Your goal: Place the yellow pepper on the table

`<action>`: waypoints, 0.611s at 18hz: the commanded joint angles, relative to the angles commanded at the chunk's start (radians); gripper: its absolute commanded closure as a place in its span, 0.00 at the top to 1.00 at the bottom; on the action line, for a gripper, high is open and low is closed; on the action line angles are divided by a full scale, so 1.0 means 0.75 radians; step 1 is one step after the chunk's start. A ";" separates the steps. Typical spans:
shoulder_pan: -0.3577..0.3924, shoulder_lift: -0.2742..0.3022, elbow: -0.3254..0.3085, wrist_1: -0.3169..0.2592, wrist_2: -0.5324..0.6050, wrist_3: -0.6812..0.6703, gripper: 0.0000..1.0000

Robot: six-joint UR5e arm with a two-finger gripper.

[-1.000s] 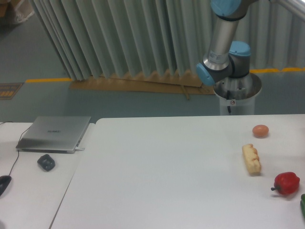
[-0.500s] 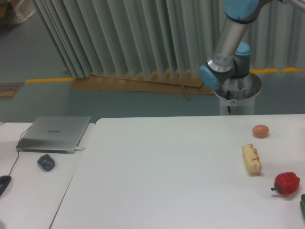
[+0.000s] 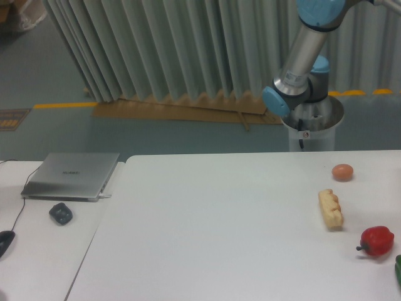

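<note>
The yellow pepper is out of view. The large white table (image 3: pixel 213 232) fills the lower middle and right of the camera view. Only the arm's silver link with blue joints (image 3: pixel 301 63) shows, rising from its base behind the table's far right edge and leaving the frame at the top. The gripper itself is out of view.
On the table's right side lie an orange-brown egg-like piece (image 3: pixel 342 172), a pale corn-like piece (image 3: pixel 330 209), a red pepper (image 3: pixel 377 241) and a green thing cut by the edge (image 3: pixel 398 269). The adjoining desk at left holds a grey laptop (image 3: pixel 71 175) and a dark object (image 3: pixel 61 214).
The arm's upper link has swung to the right and leans more steeply. The things on the table have not moved.
</note>
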 joint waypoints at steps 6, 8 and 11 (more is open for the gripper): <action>0.010 -0.043 0.010 0.002 -0.006 -0.012 1.00; 0.012 -0.059 0.012 0.002 -0.006 -0.012 1.00; 0.012 -0.102 0.033 0.002 -0.002 -0.002 1.00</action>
